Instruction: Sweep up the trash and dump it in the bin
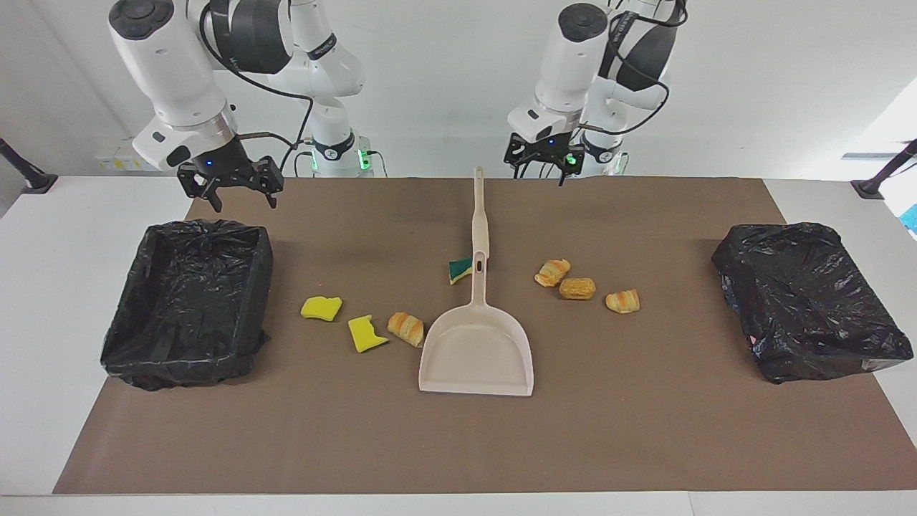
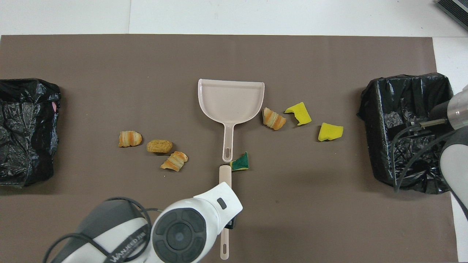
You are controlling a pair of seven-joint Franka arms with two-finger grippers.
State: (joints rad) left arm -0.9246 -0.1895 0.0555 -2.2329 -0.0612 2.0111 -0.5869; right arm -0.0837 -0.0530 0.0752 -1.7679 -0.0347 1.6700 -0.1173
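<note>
On brown matting lie flaky pastries and spongy chunks; both end effectors gape.

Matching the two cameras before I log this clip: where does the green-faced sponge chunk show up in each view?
Facing view: the green-faced sponge chunk lies mid-mat, touching the dustpan handle's end, on the side toward the right arm's end of the table.
Overhead view: the same chunk sits just below centre, beside the dustpan handle's tip.
Shared landmark: the spot where the dustpan handle meets the brush.
</note>
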